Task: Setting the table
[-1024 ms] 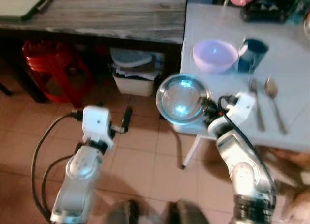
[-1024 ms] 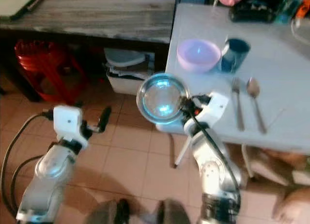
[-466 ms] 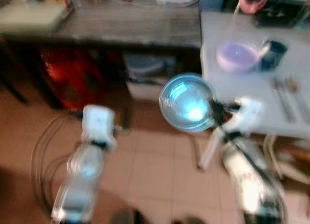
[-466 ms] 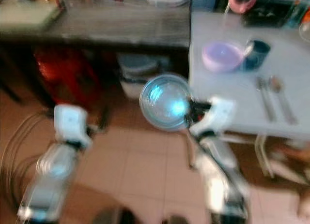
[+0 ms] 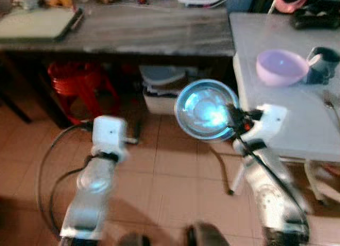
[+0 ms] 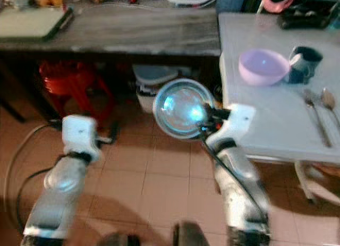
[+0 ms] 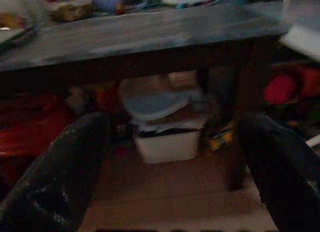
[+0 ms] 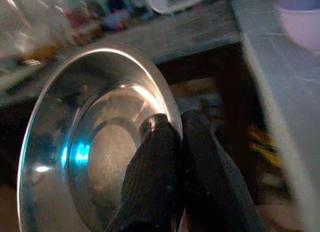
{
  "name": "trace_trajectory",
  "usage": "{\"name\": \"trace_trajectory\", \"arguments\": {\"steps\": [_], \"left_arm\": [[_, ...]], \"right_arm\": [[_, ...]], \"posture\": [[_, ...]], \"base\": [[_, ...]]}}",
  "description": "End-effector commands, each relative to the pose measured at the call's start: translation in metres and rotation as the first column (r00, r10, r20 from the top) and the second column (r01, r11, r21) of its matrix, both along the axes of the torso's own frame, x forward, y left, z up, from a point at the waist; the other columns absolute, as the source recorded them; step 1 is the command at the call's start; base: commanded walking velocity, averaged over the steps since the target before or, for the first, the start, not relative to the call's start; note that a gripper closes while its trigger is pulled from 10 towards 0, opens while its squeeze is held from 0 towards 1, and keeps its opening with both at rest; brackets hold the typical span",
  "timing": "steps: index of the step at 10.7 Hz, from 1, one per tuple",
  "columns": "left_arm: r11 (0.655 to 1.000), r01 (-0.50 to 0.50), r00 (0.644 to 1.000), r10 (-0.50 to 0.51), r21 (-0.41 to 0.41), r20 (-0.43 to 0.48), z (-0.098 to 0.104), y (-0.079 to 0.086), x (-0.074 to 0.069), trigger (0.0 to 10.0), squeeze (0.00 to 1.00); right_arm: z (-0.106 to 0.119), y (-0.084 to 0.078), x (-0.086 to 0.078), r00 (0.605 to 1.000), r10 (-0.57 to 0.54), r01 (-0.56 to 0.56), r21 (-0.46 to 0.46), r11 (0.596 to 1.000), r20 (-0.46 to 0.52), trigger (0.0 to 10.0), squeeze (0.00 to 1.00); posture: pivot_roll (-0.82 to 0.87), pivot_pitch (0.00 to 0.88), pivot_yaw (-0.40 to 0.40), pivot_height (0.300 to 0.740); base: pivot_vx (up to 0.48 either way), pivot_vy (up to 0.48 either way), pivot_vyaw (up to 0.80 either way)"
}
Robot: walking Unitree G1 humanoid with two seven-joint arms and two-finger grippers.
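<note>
Inventory: one steel plate (image 5: 206, 109), one lilac bowl (image 5: 282, 67), one dark mug (image 5: 322, 64), one fork (image 6: 315, 111), one spoon (image 6: 330, 103), two counters.

Right end effector (image 8: 172, 142) is clamping the steel plate by its rim, one finger inside the dish, one behind it. The plate is being held in the air over the tiled floor (image 5: 170, 171), tilted with its face toward the head camera, just off the near left corner of the white counter (image 6: 271, 124) and not touching it.

On the white counter: the lilac bowl is sitting at 2 o'clock from the plate, the dark mug is just beside it at its 3 o'clock, and the fork and spoon are lying side by side nearer the robot.

Left end effector (image 7: 170, 157) is hanging over the floor at 9 o'clock from the plate, fingers apart, holding nothing.

The dark wooden counter (image 5: 133, 31) is running along 12 o'clock, with one red stool (image 5: 79, 84) and one white bin (image 5: 159, 92) under it.

View differences: the right eye is showing the fork in full and the spoon in part, while the left eye is cutting them off at the frame edge. The right wrist view is showing the finger contact on the plate rim. The left wrist view is dark, but the open gap and the bin are readable.
</note>
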State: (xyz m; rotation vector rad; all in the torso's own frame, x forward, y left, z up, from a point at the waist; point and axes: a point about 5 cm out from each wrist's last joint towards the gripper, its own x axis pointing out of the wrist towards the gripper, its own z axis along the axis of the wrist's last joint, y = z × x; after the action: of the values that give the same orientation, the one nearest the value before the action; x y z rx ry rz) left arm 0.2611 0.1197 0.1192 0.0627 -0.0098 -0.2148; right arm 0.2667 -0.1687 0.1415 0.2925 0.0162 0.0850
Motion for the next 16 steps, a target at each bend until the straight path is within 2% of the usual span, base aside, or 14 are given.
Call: {"name": "trace_trajectory", "arguments": {"steps": [1, 2, 5, 8, 11, 13, 16], "left_arm": [[0.999, -0.035, 0.999, 0.034, 0.035, 0.014, 0.0023, 0.0112, 0.0012, 10.0, 0.00], [0.999, -0.042, 0.999, 0.041, 0.020, 0.021, 0.0037, 0.0115, 0.0026, 10.0, 0.00], [0.997, -0.043, 0.999, 0.041, 0.061, 0.034, 0.0041, 0.0107, 0.0026, 10.0, 0.00], [0.997, -0.020, 0.999, 0.016, 0.075, 0.046, 0.0053, 0.0074, 0.0002, 10.0, 0.00], [0.997, -0.006, 0.999, 0.001, 0.080, 0.052, 0.0058, 0.0043, -0.0005, 10.0, 0.00], [0.997, 0.002, 0.998, -0.007, 0.083, 0.056, 0.0066, 0.0037, -0.0008, 10.0, 0.00], [0.997, 0.001, 0.999, -0.006, 0.077, 0.054, 0.0062, 0.0039, -0.0013, 10.0, 0.00]], "right_arm": [[0.0114, 0.0103, 0.0005, 0.998, 0.038, -0.039, 0.006, 0.999, 0.058, 10.0, 0.00], [0.0109, 0.0103, 0.0007, 0.998, 0.036, -0.037, 0.007, 0.999, 0.057, 10.0, 0.00], [0.0110, 0.0111, 0.0015, 0.997, 0.043, -0.043, 0.000, 0.999, 0.060, 10.0, 0.00], [0.0103, 0.0140, 0.0021, 0.997, 0.049, -0.049, -0.004, 0.999, 0.058, 10.0, 0.00], [0.0099, 0.0116, 0.0050, 0.998, 0.032, -0.031, -0.028, 0.999, 0.058, 10.0, 0.00], [0.0100, 0.0124, 0.0071, 0.998, 0.029, -0.028, -0.023, 0.999, 0.055, 10.0, 0.00], [0.0102, 0.0142, 0.0084, 0.997, 0.032, -0.030, -0.025, 0.999, 0.064, 10.0, 0.00]], "posture": [[-0.05, 0.090, 0.021, 0.740], [-0.05, 0.091, 0.022, 0.740], [-0.05, 0.092, 0.022, 0.740], [-0.05, 0.100, 0.023, 0.740], [-0.05, 0.106, 0.023, 0.740], [-0.05, 0.107, 0.022, 0.740], [-0.04, 0.107, 0.024, 0.740]], "base": [[0.398, 0.270, 0.00], [0.356, 0.319, 0.00], [0.315, 0.364, -0.16], [0.480, 0.000, 0.00], [0.480, 0.000, -0.30], [0.469, 0.000, -0.77], [0.476, 0.000, 0.00]]}}
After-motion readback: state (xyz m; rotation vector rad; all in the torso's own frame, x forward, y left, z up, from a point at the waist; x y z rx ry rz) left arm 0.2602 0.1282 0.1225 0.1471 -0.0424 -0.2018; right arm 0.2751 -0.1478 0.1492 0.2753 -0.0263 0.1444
